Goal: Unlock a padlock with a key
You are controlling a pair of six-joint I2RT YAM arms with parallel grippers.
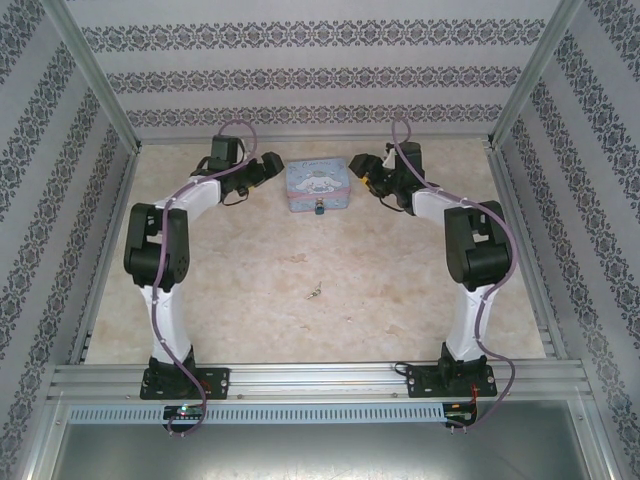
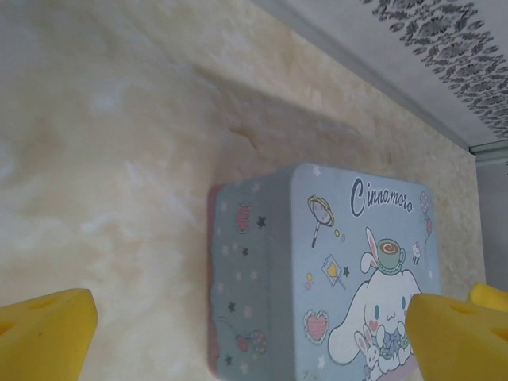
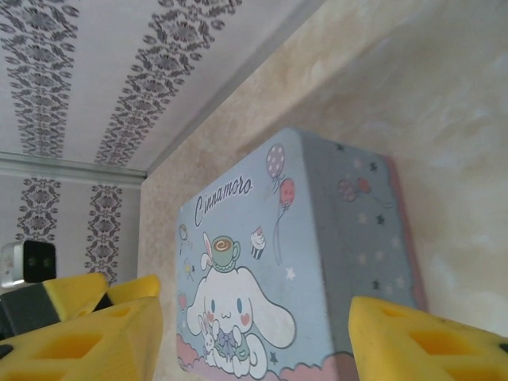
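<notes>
The padlock [image 1: 318,208] is a tiny dark speck hanging at the front edge of a pale blue cartoon tin [image 1: 318,185] at the back of the table. The key [image 1: 315,293] lies alone on the marbled tabletop, well in front of the tin. My left gripper [image 1: 272,165] hovers just left of the tin and is open. In the left wrist view its yellow fingertips [image 2: 44,333] frame the tin [image 2: 341,262], and the left gripper [image 2: 254,345] holds nothing. My right gripper [image 1: 358,165] sits just right of the tin. In the right wrist view the right gripper [image 3: 254,341] has its jaws apart with the tin [image 3: 262,254] lying beyond them.
Patterned walls [image 1: 320,70] close in the back and both sides, with metal posts at the corners. The beige tabletop [image 1: 380,290] stretches from the tin toward the arm bases [image 1: 180,375]. An aluminium rail [image 1: 320,385] runs along the near edge.
</notes>
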